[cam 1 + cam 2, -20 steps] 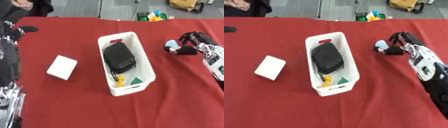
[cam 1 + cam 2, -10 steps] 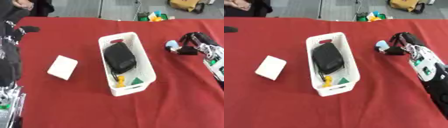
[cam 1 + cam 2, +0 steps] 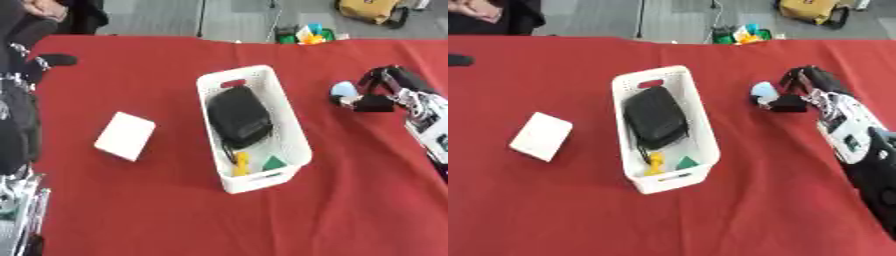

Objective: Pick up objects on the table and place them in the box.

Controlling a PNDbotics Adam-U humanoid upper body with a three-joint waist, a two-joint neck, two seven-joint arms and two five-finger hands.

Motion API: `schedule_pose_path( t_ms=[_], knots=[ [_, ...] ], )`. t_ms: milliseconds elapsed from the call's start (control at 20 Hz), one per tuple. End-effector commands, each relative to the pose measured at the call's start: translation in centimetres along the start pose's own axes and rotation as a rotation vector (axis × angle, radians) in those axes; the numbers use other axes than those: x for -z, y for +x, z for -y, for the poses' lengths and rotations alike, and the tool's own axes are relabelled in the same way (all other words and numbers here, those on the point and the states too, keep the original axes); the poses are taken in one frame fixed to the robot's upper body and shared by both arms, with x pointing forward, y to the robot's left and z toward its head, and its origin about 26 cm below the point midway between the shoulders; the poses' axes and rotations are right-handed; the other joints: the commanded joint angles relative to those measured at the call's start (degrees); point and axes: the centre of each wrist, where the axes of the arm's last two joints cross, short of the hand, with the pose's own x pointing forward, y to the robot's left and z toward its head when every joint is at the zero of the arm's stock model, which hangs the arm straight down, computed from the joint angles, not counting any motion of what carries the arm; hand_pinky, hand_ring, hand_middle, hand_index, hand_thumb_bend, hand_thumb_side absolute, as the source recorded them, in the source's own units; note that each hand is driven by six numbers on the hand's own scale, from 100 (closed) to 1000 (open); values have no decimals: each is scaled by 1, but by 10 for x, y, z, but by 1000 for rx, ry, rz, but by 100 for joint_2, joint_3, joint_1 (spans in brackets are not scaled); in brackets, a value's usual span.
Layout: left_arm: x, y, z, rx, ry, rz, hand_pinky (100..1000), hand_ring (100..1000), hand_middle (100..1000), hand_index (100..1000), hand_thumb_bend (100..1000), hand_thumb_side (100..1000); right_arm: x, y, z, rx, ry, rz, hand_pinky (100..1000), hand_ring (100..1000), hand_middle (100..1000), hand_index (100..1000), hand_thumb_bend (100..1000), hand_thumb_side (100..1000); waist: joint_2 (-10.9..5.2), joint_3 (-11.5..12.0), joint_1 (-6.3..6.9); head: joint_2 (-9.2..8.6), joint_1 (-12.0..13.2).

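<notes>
A white box stands in the middle of the red table, holding a black pouch, a yellow piece and a green triangle. My right hand is at the right, fingers curled round a small pale blue object, just above the cloth. A flat white block lies left of the box. My left arm runs down the left edge; its hand shows dark at the upper left, and its fingers reach right over the cloth.
The red tablecloth spreads wide in front of the box. Beyond the far edge sit colourful toys and a yellow bag on the floor. A person is at the upper left, away from the objects.
The right hand holds its place with the pale blue object, shifting only slightly. The box and white block have not moved.
</notes>
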Motion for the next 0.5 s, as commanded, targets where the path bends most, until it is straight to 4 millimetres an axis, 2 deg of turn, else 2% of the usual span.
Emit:
schedule_pose_path(
  t_ms=[50, 500],
  knots=[
    [5, 5, 1, -10, -3, 28, 655, 864, 1000, 915, 100, 1000, 1, -3, 11, 2, -23, -6, 884, 846, 573, 745, 701, 645, -84, 10, -1, -97, -39],
    [7, 6, 2, -15, -6, 33, 656, 865, 1000, 916, 100, 1000, 2, -2, 11, 54, -19, 0, 887, 844, 565, 735, 697, 635, -46, 56, 6, -166, -84]
  ],
)
